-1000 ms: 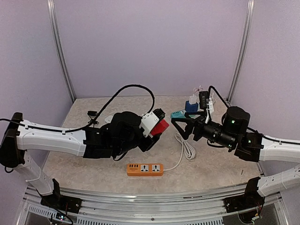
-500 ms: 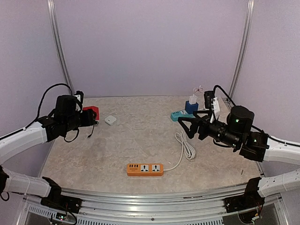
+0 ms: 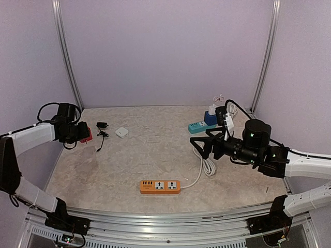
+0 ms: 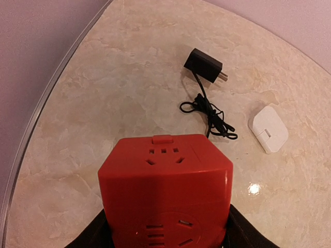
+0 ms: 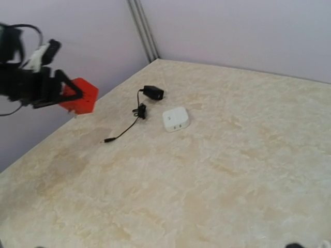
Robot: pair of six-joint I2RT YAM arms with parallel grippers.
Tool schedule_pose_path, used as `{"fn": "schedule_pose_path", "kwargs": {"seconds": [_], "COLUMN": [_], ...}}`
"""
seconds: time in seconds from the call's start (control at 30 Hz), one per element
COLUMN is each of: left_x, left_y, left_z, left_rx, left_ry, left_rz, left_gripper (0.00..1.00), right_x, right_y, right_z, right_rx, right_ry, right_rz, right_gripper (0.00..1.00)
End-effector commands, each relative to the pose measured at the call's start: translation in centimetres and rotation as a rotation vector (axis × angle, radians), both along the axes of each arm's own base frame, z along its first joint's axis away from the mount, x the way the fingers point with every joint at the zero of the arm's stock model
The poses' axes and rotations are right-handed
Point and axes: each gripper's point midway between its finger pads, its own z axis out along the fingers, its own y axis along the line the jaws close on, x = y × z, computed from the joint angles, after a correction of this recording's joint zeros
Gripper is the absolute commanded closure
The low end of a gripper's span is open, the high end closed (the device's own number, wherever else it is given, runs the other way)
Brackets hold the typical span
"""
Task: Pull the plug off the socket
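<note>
Top external: the left arm's jaws pinch a red cube-shaped plastic socket (image 3: 86, 135) by the left wall (image 3: 31, 77); the right arm's jaws hang spread and empty. Left wrist: a black plug with tangled cord (image 4: 204, 65) lies loose on the desk (image 4: 103, 93), beyond the socket. Right wrist: plug and socket are well apart. Risk: the smooth cube could slip from the pinch or bump the wall.

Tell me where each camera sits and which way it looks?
Top: high behind both arms, looking down at the table; both arms show.
Left wrist: on the left arm, looking down past the left fingers, which hold the red socket cube.
Right wrist: on the right arm, facing across the table at the left fingers.
Both wrist views share the cube, black charger and white adapter.
</note>
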Motion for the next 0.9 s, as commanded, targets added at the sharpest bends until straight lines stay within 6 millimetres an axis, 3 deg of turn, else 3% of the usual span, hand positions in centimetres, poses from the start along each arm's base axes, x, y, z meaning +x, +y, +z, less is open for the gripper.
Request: {"fn": "schedule_pose_path", "kwargs": {"seconds": [0.0,0.33,0.6,0.67,0.73,0.87], "left_x": [1.7,4.1,4.7,4.8,4.8,4.7], "left_y": [0.7,1.5,1.4,1.2,1.1,0.8], "left_z": [-0.6,-5.5,-9.2,-9.8,-10.1,-9.2], "left_rx": [-0.019,-0.005,-0.010,-0.016,-0.021,-0.013], "left_ry": [0.043,0.189,0.272,0.285,0.295,0.277], "left_rz": [-0.019,-0.034,-0.051,-0.058,-0.063,-0.075], "left_gripper": [0.58,0.57,0.54,0.47,0.33,0.16], "right_x": [-0.1,-0.8,-1.4,-1.4,-1.5,-1.5], "right_y": [0.8,3.4,3.9,4.1,4.5,5.1], "right_z": [-1.6,-4.0,-5.4,-5.7,-6.2,-7.5], "right_rx": [-0.029,-0.091,-0.111,-0.124,-0.142,-0.193], "right_ry": [0.025,0.071,0.089,0.091,0.094,0.101], "right_rz": [0.045,0.176,0.218,0.231,0.248,0.273], "right_gripper": [0.00,0.04,0.07,0.07,0.08,0.08]}}
